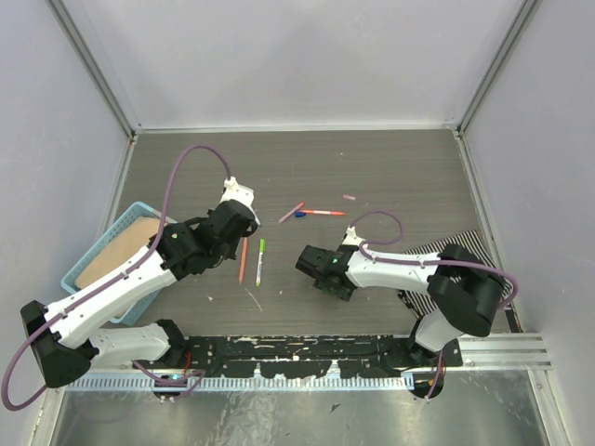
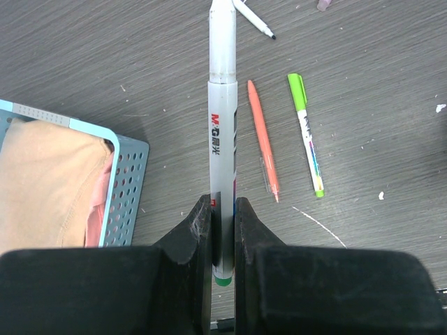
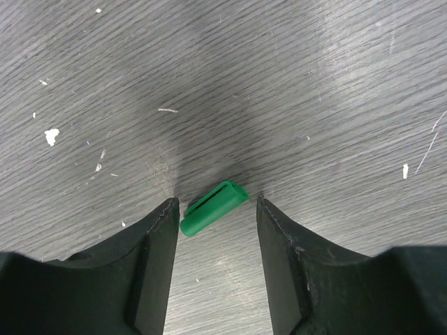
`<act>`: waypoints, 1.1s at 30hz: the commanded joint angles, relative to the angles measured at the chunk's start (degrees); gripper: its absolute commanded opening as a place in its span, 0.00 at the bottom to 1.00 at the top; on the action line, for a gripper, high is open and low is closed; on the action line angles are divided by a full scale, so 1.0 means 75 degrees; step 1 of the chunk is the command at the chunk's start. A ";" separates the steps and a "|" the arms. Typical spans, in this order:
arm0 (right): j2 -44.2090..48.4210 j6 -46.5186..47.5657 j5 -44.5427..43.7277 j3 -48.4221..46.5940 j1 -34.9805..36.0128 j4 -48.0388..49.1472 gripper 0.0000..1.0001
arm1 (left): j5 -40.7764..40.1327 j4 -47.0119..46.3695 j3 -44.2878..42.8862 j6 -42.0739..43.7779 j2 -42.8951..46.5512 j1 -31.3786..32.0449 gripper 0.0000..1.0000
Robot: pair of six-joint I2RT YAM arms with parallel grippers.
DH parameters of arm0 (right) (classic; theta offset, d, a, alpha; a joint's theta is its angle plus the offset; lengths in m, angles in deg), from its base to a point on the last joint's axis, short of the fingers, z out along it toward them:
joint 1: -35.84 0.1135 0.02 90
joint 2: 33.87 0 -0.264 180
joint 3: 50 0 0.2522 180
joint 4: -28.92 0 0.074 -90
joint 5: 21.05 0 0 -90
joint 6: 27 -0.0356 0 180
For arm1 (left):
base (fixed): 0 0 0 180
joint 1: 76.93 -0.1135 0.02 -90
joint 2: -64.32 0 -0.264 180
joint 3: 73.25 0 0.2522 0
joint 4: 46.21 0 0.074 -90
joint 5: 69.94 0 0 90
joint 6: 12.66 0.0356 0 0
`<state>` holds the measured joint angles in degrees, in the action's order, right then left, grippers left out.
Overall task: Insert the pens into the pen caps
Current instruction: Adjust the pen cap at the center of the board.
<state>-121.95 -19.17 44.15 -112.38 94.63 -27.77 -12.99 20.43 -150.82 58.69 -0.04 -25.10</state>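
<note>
The tabletop (image 1: 390, 177) is carrying a blue basket (image 2: 129, 181) at its left side. The left gripper (image 2: 223, 209) is clamping a white pen (image 2: 222, 105) near its green tail end, with the tip pointing away and an orange pen (image 2: 263, 139) lying just beside it. The right gripper (image 3: 215, 201) is straddling the green cap (image 3: 209, 209), its jaws standing apart and the cap lying slanted between them on the tabletop. A good pick is probably calling for squeezing the cap across its sides, leaving its open mouth free and level for the pen tip.
</note>
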 commanded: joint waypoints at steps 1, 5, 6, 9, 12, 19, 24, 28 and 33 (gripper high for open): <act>-0.0072 0.0062 -0.0124 -0.0184 0.0052 0.0113 0.53 | -0.0076 0.0013 -0.0023 0.0001 -0.0021 -0.0038 0.00; -0.0175 0.0091 -0.0116 -0.0193 0.0061 0.0118 0.50 | -0.0085 0.0017 -0.0011 -0.0009 0.0013 -0.0044 0.00; -0.0204 0.0112 -0.0107 -0.0195 0.0052 0.0113 0.49 | -0.0091 0.0016 -0.0011 -0.0009 0.0014 -0.0043 0.00; -0.0327 0.0222 -0.0113 -0.0229 0.0055 0.0147 0.46 | -0.0089 0.0015 -0.0011 -0.0009 -0.0005 -0.0047 0.00; -0.0450 0.0339 -0.0167 -0.0281 0.0061 0.0115 0.43 | -0.0092 0.0045 -0.0030 -0.0009 -0.0019 -0.0039 0.00; -0.0406 0.1199 -0.0560 -0.0110 0.0095 0.0310 0.39 | -0.0098 0.0098 -0.0055 -0.0009 0.0029 -0.0048 0.00; -0.0365 0.1953 -0.0691 -0.0081 0.0086 0.0307 0.35 | -0.0092 0.0124 -0.0081 -0.0009 0.0032 -0.0045 0.00; -0.0373 0.2599 -0.0486 -0.0026 0.0095 0.0559 0.33 | -0.0094 0.0128 -0.0084 -0.0010 0.0015 -0.0040 0.00; -0.0272 0.3538 -0.0251 0.0100 0.0090 0.0939 0.27 | -0.0104 0.0134 -0.0114 -0.0009 0.0012 -0.0045 0.00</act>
<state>-124.55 0.15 42.03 -113.32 95.04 -22.92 -12.99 21.48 -150.82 58.69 -0.04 -25.10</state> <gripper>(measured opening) 0.281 0.165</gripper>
